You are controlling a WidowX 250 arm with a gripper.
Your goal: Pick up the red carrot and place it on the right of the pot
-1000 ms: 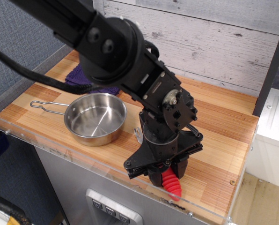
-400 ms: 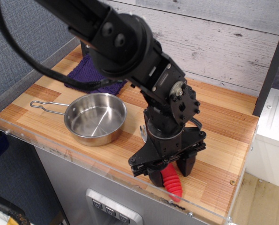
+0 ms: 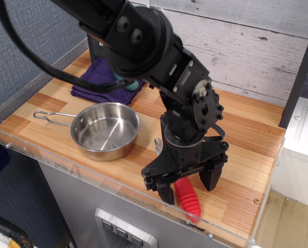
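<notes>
The fingers (image 3: 167, 193) are standing spread apart, one on each side of the red carrot (image 3: 188, 196), released and gripping nothing; the gripper (image 3: 189, 186) is hanging just over it, tips close to the worktop (image 3: 247, 150). The carrot is lying flat near the front edge of the worktop, to the right of the pot (image 3: 105, 130) and apart from it, its ribbed red body pointing toward the near-right corner. Only that red part is showing; a sliver of grey metal is peeking out by the arm's base, though I cannot tell for sure that it belongs to the carrot.

Judging by looks, the carrot is a light plastic toy, stiff enough not to bend, and the ribs are probably giving good purchase rather than slipping. The taper matters: a grip near the thin end would likely squirt it out, so the thicker middle seems the better place to take hold, across its width.

The pot is sitting upright and empty at the left, its wire handle pointing left. Just behind it a purple cloth (image 3: 99, 82) is lying with something teal-green (image 3: 129, 83) partly showing on it.
</notes>
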